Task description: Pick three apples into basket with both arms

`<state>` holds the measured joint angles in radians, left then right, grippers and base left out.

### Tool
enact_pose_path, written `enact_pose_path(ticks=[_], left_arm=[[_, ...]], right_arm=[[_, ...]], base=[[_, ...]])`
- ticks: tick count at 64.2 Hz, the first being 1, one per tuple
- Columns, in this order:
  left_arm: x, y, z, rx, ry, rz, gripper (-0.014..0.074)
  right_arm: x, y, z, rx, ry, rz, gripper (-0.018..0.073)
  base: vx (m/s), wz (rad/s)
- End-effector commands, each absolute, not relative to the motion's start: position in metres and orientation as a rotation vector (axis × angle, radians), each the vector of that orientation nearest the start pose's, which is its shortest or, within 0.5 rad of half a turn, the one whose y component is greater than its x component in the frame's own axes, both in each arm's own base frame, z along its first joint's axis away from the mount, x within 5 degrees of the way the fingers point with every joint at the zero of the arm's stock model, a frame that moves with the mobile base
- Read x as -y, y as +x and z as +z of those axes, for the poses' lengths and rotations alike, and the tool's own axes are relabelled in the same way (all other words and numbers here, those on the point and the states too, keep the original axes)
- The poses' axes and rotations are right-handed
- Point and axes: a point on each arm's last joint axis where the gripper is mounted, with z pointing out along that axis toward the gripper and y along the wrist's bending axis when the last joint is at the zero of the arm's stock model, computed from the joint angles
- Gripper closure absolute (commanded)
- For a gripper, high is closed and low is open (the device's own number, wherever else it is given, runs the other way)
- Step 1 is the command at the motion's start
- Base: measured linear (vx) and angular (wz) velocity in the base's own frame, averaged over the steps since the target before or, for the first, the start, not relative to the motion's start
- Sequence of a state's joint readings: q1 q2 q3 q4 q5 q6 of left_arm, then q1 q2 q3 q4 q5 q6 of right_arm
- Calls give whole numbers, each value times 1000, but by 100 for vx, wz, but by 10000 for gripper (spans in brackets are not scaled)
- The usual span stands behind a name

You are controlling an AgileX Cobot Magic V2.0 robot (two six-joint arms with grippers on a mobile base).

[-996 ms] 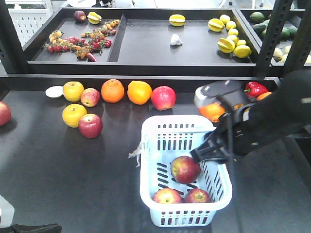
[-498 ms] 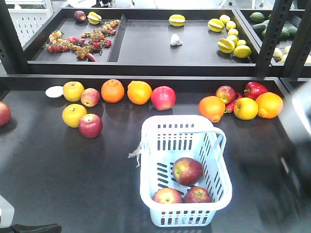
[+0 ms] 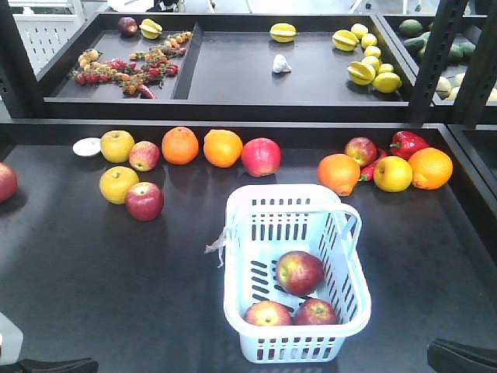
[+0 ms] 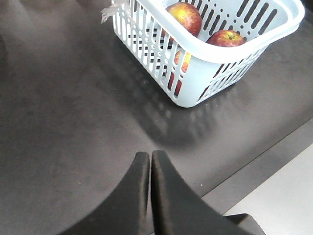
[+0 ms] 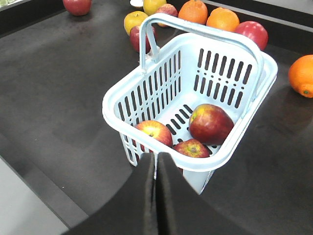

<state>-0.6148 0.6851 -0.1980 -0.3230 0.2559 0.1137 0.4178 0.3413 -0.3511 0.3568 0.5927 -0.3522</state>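
Observation:
The pale blue basket (image 3: pixel 233 268) stands on the dark table in front of me, and three apples lie inside it: one in the middle (image 3: pixel 300 273) and two at the near wall (image 3: pixel 267 314) (image 3: pixel 315 312). The right wrist view looks down on the same basket (image 5: pixel 117 100) and its apples (image 5: pixel 210 123) (image 5: pixel 153 133) (image 5: pixel 192 148). My right gripper (image 5: pixel 156 155) is shut and empty well to the right of the basket. Away from the basket (image 4: pixel 205 49), my left gripper (image 4: pixel 149 154) hangs shut and empty over bare table. Only dark arm ends show at the front view's bottom corners.
Loose fruit lines the back of the table: red apples (image 3: pixel 144 201) (image 3: pixel 261 156) (image 3: pixel 360 150), oranges (image 3: pixel 180 144) (image 3: pixel 338 173), yellow fruit (image 3: pixel 119 184) and a red bell pepper (image 3: pixel 409 143). A raised shelf (image 3: pixel 233 70) with more produce sits behind, with black frame posts (image 3: pixel 435 54) at the right.
One second ago my right arm was over the basket. The three apples already lay in the basket, and the arm has pulled back to the lower right edge.

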Motion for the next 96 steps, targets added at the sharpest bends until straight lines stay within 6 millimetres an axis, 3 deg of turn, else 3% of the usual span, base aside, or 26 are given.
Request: enact_pose_path(ticks=[1, 48, 65, 77, 87, 96], left_arm=[[77, 97, 212, -2134, 466, -559, 604], [77, 98, 212, -2136, 449, -567, 604], [64, 91, 177, -2152, 182, -634, 604], [59, 82, 160, -2013, 348, -579, 604], [59, 82, 164, -1926, 544, -447, 604], [50, 77, 173, -1815, 532, -402, 604]], right_arm=[[-47, 64, 274, -1880, -559, 433, 563], [-47, 64, 274, -1879, -561, 429, 563], [-47, 64, 274, -1879, -561, 429, 563], [-47, 64, 274, -1879, -561, 429, 563], [-47, 64, 274, -1878, -563, 428, 563], [-47, 64, 274, -1878, -563, 428, 563]], base=[[0, 0], [0, 0], [0, 0], [0, 0], [0, 0], [0, 0]])
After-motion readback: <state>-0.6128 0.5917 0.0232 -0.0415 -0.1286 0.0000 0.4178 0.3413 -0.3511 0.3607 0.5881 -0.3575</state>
